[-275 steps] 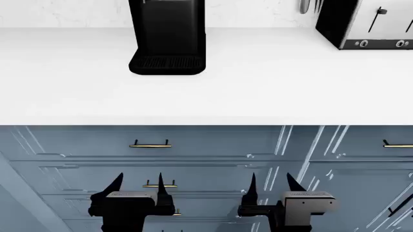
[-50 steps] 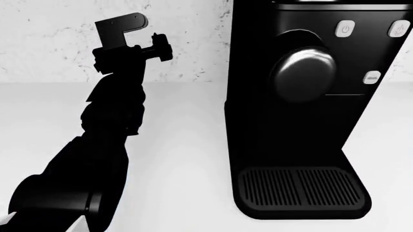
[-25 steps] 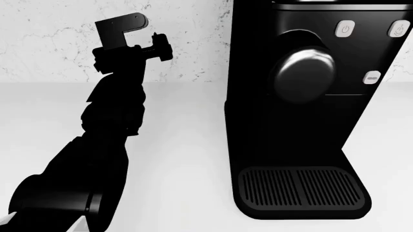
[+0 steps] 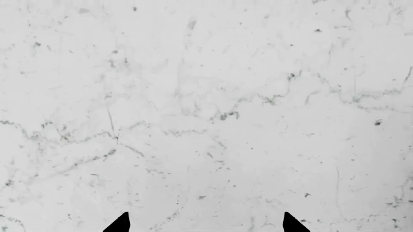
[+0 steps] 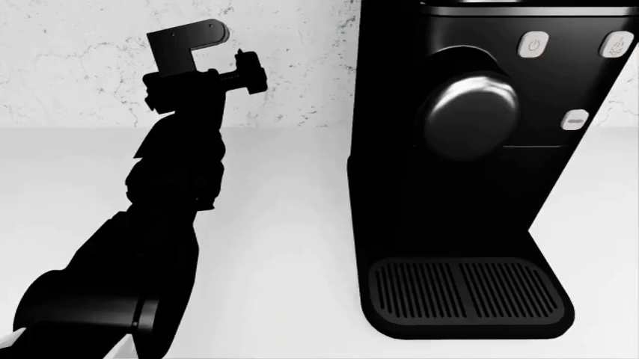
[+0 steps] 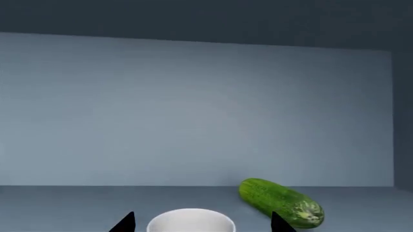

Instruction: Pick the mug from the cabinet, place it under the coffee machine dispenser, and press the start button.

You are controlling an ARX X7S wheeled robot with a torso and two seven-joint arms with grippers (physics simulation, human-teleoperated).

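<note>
In the right wrist view the cream-white mug [image 6: 191, 221] stands on the grey-blue cabinet shelf [image 6: 77, 205], its rim between the two black fingertips of my right gripper [image 6: 202, 223], which is open around it. In the head view the tall black coffee machine [image 5: 479, 172] stands on the white counter [image 5: 280, 247], with its silver dome dispenser [image 5: 469, 112] over the ribbed drip tray [image 5: 462, 292]. My left arm [image 5: 170, 194] rises left of the machine. My left gripper [image 4: 205, 223] is open and empty, facing the marble wall [image 4: 206, 96]. The right gripper is out of the head view.
A green cucumber [image 6: 281, 202] lies on the shelf just beside the mug. The machine's face carries white buttons [image 5: 534, 45] at its upper right and one lower [image 5: 575, 120]. The cabinet's back wall [image 6: 193, 111] is behind the mug.
Since 5.5 s ago the head view has risen from the lower drawers to the machine, and the left arm has lifted beside it. Over the last second nothing visibly moved.
</note>
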